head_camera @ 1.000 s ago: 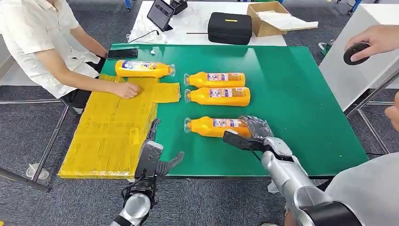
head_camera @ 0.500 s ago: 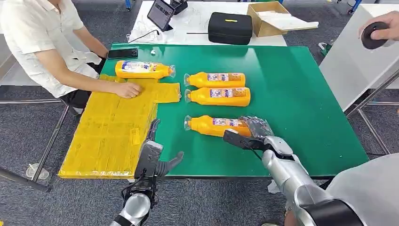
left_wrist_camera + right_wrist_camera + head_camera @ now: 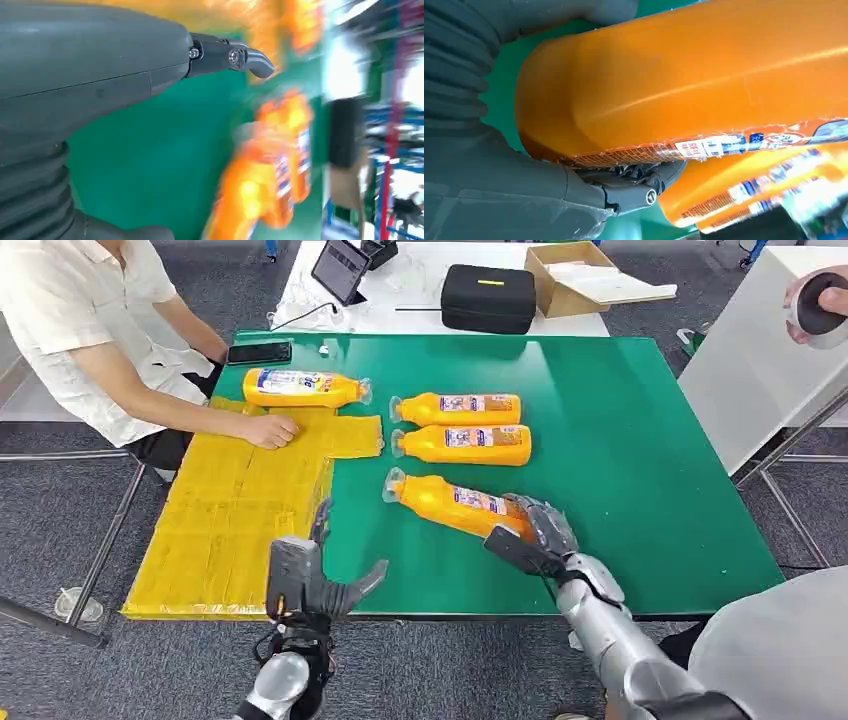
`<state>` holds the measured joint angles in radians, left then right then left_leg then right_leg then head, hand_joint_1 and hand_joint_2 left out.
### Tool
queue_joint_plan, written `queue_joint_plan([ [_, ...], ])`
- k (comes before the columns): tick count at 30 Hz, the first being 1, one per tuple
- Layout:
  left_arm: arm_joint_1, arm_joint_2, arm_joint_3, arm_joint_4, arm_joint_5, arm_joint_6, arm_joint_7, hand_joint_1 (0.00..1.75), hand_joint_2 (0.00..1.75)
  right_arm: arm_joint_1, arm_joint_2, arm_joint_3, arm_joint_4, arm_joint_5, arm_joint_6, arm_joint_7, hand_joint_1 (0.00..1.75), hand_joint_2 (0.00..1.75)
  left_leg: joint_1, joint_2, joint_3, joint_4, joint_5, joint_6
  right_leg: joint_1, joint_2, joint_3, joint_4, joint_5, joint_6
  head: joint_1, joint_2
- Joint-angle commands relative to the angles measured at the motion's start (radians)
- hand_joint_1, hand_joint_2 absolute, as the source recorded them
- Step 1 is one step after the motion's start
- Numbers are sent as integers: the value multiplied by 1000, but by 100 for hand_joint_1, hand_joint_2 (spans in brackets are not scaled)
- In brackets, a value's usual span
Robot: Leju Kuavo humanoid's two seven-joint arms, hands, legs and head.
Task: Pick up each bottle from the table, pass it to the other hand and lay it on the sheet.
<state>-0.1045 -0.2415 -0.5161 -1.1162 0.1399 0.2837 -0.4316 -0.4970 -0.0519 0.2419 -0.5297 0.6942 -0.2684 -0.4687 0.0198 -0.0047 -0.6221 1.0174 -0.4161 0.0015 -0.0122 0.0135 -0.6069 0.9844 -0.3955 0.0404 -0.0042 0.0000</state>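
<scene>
You won't find any text clear enough to read. Each orange bottle (image 3: 450, 504) carries a blue, white and red label (image 3: 470, 500), but its print is too small in the head view and smeared in the right wrist view (image 3: 704, 147). The tablet (image 3: 341, 269) screen is unreadable too.

Orange bottles (image 3: 455, 508) with blue-white labels, yellow sheet (image 3: 235, 515), green table (image 3: 640, 460).
</scene>
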Motion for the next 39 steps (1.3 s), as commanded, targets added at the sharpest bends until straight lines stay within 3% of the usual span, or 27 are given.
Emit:
queue_joint_plan([
  [1, 99, 28, 113, -87, 442, -173, 31, 0, 175, 158, 74, -24, -258, -159, -47, -57, 175, 175, 0, 2, 0, -1, -1, 0, 1, 1, -1, 0, -1, -2, 0, 0],
  [9, 106, 66, 51, -163, 460, -159, 23, 0, 175, 193, 94, -12, -266, -244, -83, -105, 175, 175, 1, 1, -7, -1, -1, 0, 1, 0, -7, 0, -1, -2, 0, 0],
  [11, 108, 70, 43, -171, 516, -228, 26, 0, 175, 187, 106, 16, -263, -251, -67, -108, 173, 175, 0, 0, -8, -1, 0, 1, 1, -1, -7, 0, -1, -1, 0, 0],
  [18, 74, 55, 62, -198, 507, -255, 11, 0, 175, 197, 216, 158, -271, -263, 0, -145, 171, 175, 1, 2, -10, 0, -1, 0, 2, 2, -10, 1, -1, -3, 0, 0],
  [28, 39, 42, 43, -130, 507, -271, 23, 0, 175, 154, 246, 271, -234, -263, 0, -150, 175, 175, 1, 1, -10, 0, 0, 1, 1, 0, -10, 1, -1, -1, 0, 0],
  [37, 20, 35, 45, -133, 544, -290, 20, 0, 175, 134, 253, 345, -205, -299, 11, -132, 164, 175, 0, -1, -10, -1, 0, 0, 1, -2, -10, 1, -2, -2, 0, 0],
  [39, 23, 37, 44, -150, 543, -296, 9, 17, 175, 130, 256, 354, -190, -314, 22, -144, 161, 175, 1, -1, -12, -1, 1, 0, 1, -2, -11, 1, -1, -1, 0, 0],
])
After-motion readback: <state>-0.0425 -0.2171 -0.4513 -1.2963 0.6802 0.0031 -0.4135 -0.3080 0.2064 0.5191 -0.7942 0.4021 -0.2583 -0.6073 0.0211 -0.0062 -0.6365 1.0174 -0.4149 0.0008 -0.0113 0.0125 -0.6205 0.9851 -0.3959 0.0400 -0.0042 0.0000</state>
